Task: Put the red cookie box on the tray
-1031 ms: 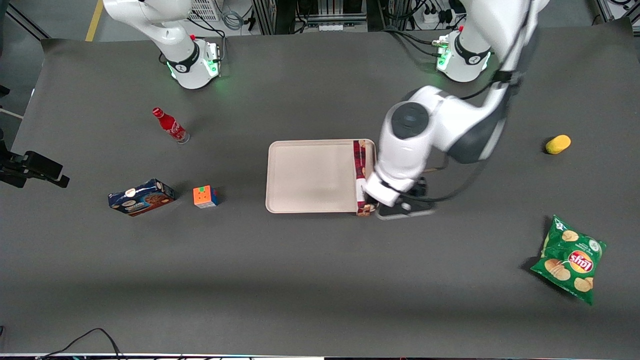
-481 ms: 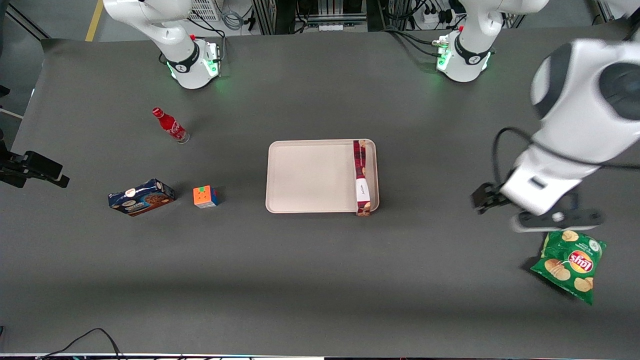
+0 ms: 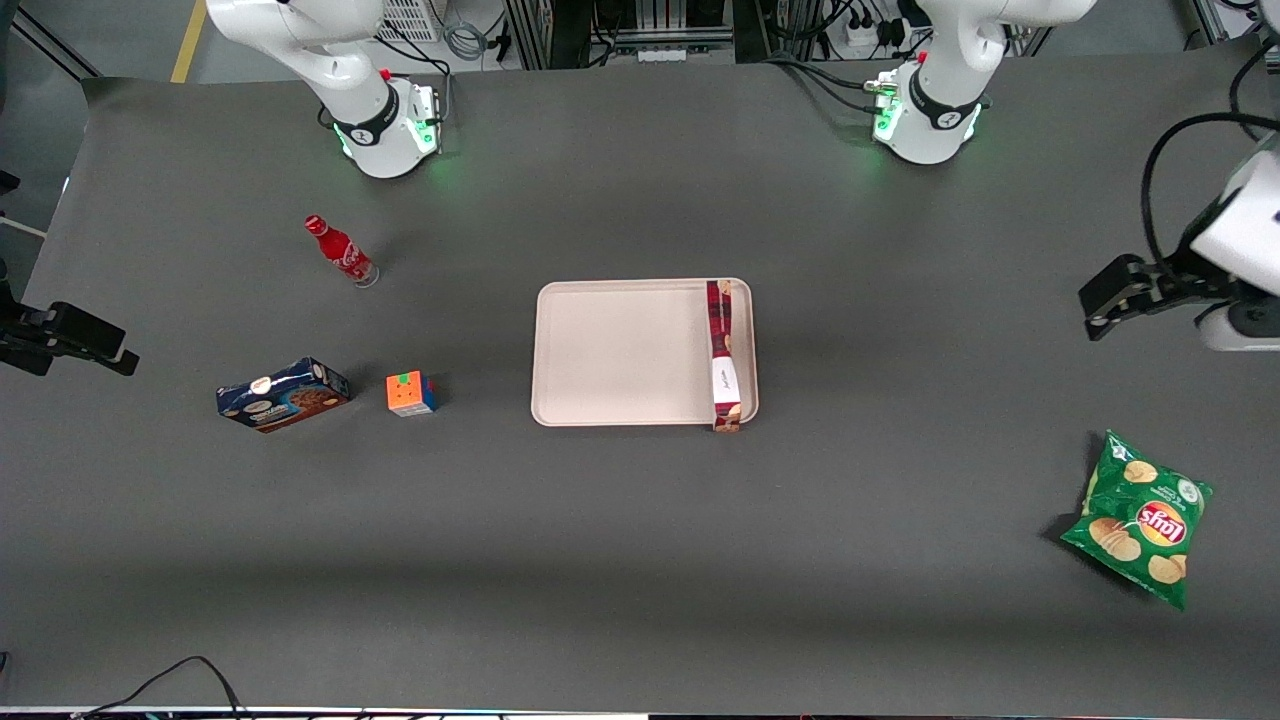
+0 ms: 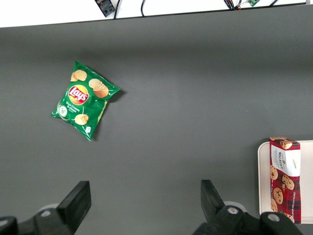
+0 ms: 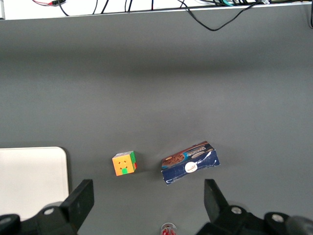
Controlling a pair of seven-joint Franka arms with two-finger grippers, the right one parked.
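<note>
I see the red cookie box [image 3: 724,356] lying on its long edge in the tray [image 3: 620,352], along the tray's edge toward the working arm's end of the table, with one end jutting slightly over the rim nearest the front camera. From the wrist camera the same box [image 4: 284,178] shows its white band and cookie pictures, sitting inside the pale tray [image 4: 307,181].

My gripper [image 4: 144,204] is well apart from all that, up over bare table at the working arm's end. Its jaws stand wide, with nothing between them; each finger [image 4: 76,201] points down at dark mat. In the front view I only catch the wrist hardware and a black finger at the frame's edge.

Relative to the jaws, the chip bag [image 4: 84,105] lies near, nearer the front camera than the gripper; it is the green bag [image 3: 1138,518] in the front view.

Toward the parked arm's end of the table I see a colour cube [image 3: 411,393], just beside it a blue cookie box [image 3: 283,394], and a red bottle [image 3: 340,251] farther from the front camera than both.
</note>
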